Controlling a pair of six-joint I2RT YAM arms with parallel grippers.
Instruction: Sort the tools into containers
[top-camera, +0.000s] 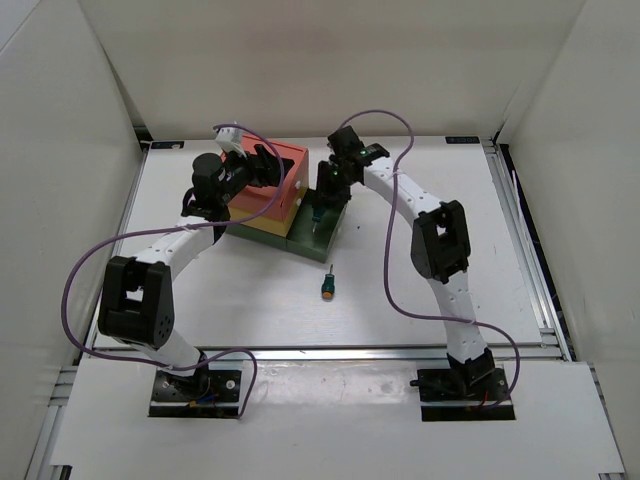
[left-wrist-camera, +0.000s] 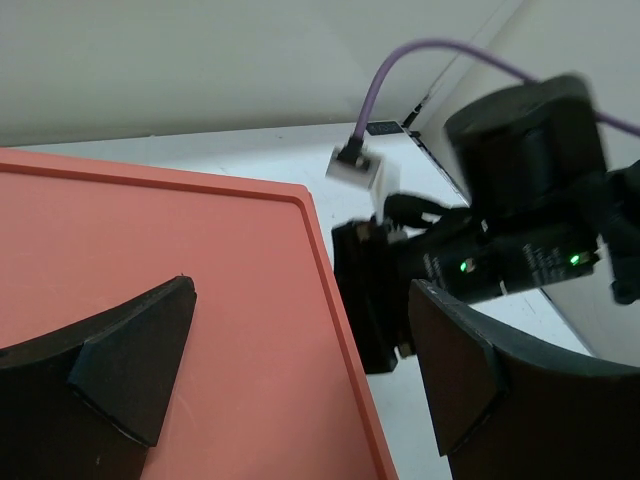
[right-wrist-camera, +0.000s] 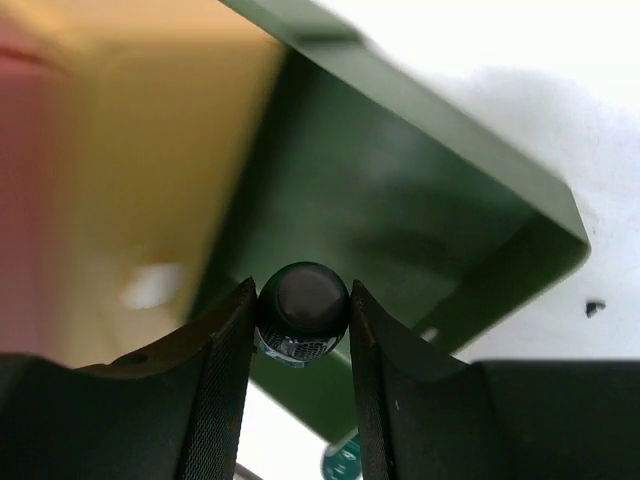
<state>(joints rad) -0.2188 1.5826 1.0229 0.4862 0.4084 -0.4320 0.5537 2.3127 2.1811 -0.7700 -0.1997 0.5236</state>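
The containers stand at the back middle: the salmon-red top box, the yellow middle box and the dark green bottom drawer, which is pulled out to the right. My right gripper is shut on a stubby screwdriver with a dark-ended handle and holds it over the open green drawer. My left gripper hangs open and empty above the salmon-red lid. A second stubby screwdriver with an orange and green handle lies on the table in front of the drawers. The wrench and pliers are out of view.
White walls close in the table on the left, back and right. Purple cables loop off both arms. The right arm's wrist sits close to the right of the salmon-red box. A teal round item shows below the drawer's near edge.
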